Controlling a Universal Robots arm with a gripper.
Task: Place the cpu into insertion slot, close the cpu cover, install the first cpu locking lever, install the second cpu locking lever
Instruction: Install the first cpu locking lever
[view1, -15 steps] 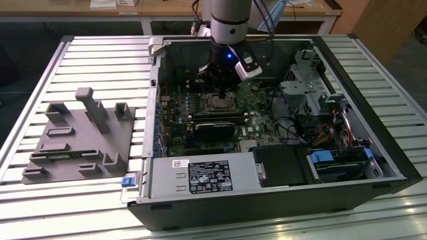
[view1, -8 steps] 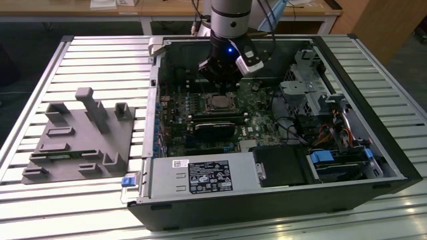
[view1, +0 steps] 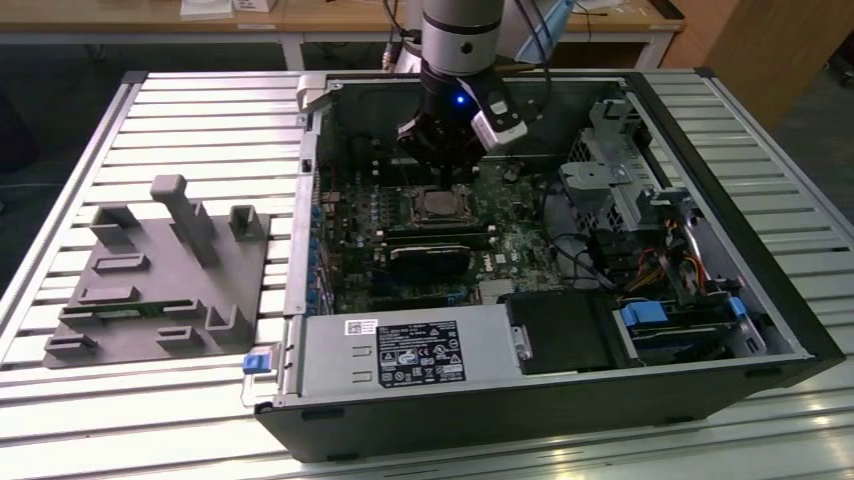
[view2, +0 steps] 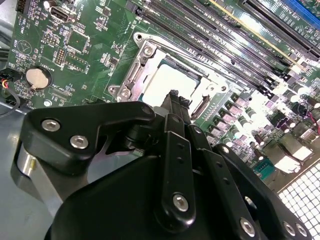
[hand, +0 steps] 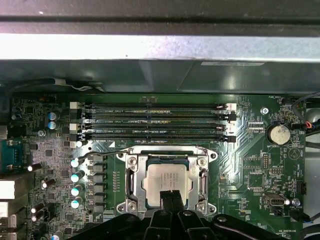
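- The open computer case (view1: 534, 420) lay on its side on the slatted table (view1: 200, 120), and the arm reached down into it over the green circuit board (hand: 240, 165).
- The gripper (hand: 170, 196) hung low over the socket area. In both wrist views its two black fingers were pressed together and held nothing.
- The cpu cover (hand: 132, 172) looked lowered. Its silvery frame lay flat around the chip, whose face showed through the window, so by my reading the closing step was done or very nearly so.
- The insertion slot (hand: 202, 204) was already filled, with only its metal surround showing at the corners.
- The cpu (hand: 167, 177) sat square in the slot, pale face up, so the placing step was done. The fingertips hovered right at one edge of the chip, overlapping it in the first wrist view. I couldn't tell whether they touched the chip or the frame.
- A thin wire locking lever (hand: 100, 153) ran along one edge of the cover, and its end stuck out sideways over the board. It read to me as not latched, though I couldn't be sure. I couldn't pick out the other lever clearly, so I judged the lever steps as not yet done.
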